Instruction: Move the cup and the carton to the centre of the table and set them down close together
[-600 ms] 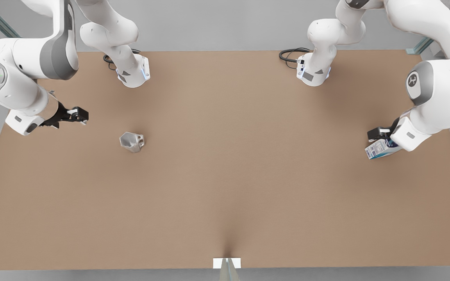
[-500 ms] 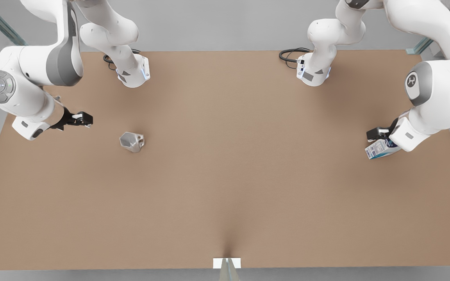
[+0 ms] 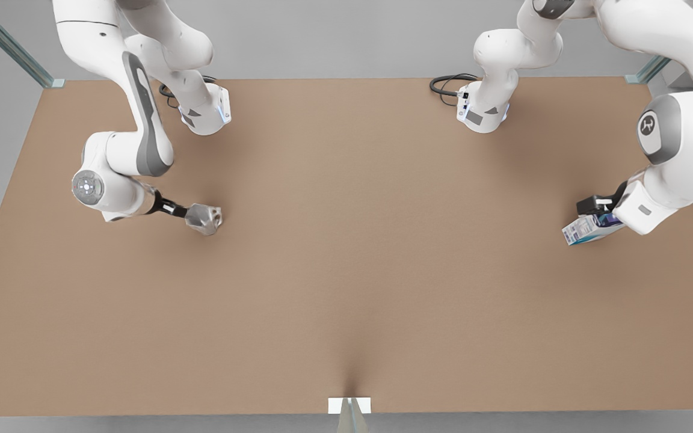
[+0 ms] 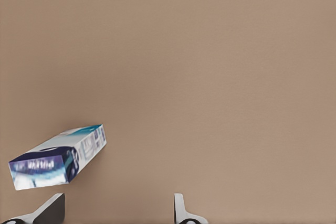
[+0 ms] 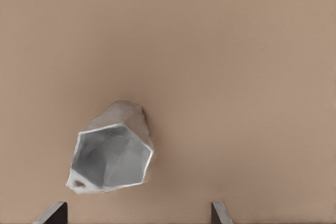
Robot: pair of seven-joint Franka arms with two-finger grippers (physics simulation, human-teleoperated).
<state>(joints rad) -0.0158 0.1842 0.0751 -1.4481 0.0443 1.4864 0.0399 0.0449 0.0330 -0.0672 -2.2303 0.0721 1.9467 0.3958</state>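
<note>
Light-brown tabletop: large flat rectangular tabletop (image 3: 346, 270), with a small white tab (image 3: 349, 405) at the middle of its near edge in the front view.
Open room: the whole middle of the tabletop lies bare between the two things, which are well apart.
Carton: small white rectangular carton (image 3: 587, 228) with blue, purple and teal print, lying near the edge on the front view's right; in the left wrist view (image 4: 58, 157) it rests flat on its long side, skewed.
Cup: small pale grey-white faceted cup (image 3: 204, 218) with angular sides, on the front view's left, well in from the edge; the right wrist view (image 5: 113, 150) looks into its grey inside.
Left pincer: (image 4: 118, 211) above the carton's end, fingers apart, not clamped on it.
Right pincer: (image 5: 139, 214) just beside the cup, fingers spread wide; touching or not, I cannot tell.
</note>
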